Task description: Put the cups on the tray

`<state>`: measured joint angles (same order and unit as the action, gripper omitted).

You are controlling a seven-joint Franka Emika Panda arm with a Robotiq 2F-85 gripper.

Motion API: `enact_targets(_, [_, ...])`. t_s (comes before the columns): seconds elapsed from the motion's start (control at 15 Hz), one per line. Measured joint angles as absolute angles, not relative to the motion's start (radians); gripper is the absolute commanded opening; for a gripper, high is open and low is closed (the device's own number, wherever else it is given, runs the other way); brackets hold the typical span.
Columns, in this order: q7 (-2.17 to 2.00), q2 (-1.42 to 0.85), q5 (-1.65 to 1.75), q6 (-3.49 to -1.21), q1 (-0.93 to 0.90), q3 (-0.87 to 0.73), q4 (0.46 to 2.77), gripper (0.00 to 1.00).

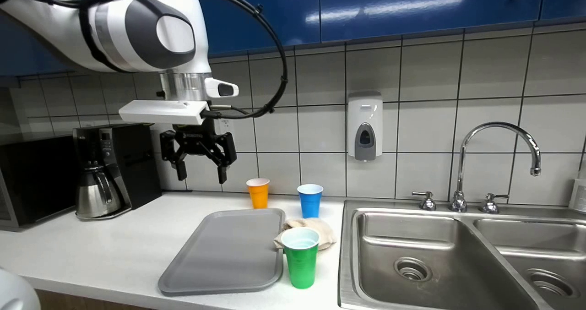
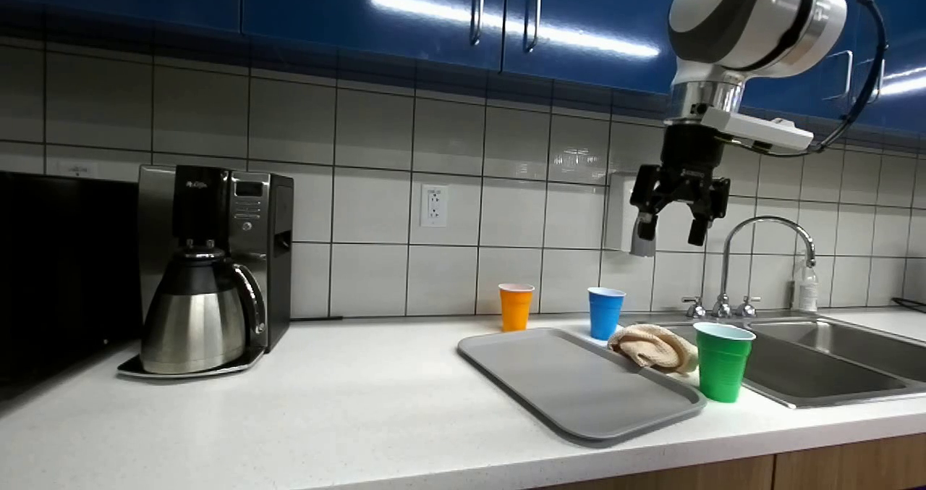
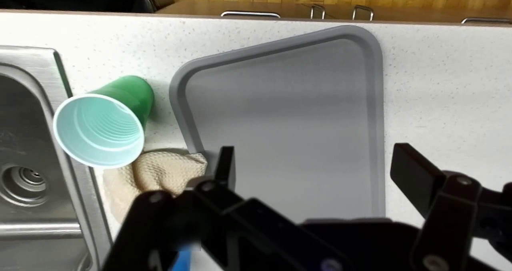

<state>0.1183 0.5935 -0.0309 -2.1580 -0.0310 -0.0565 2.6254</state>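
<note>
The grey tray (image 1: 229,255) lies flat on the counter with nothing on it; it also shows in the wrist view (image 3: 296,95). The green cup (image 1: 302,266) stands upright beside the tray, toward the sink, with a small gap in the wrist view (image 3: 138,93). The blue cup (image 2: 605,316) stands upright near the wall; only a sliver shows in the wrist view (image 3: 183,259). The orange cup (image 2: 516,309) stands upright at the tray's wall-side edge and is hidden in the wrist view. My gripper (image 1: 201,175) is open and empty, high above the tray; its fingers spread wide in the wrist view (image 3: 314,159).
A crumpled beige cloth (image 2: 655,347) lies between the blue and green cups, touching the tray's edge. A steel sink (image 1: 350,255) with a tall faucet (image 1: 499,126) borders the cups. A coffee maker (image 2: 249,258) with its pot stands at the far side. Blue cabinets (image 2: 362,27) hang above.
</note>
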Motion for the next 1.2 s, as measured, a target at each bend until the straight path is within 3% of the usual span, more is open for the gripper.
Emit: enact_targets(1.2, [0.103, 0.273, 0.057, -2.432, 0.091, -0.118, 2.596, 1.0])
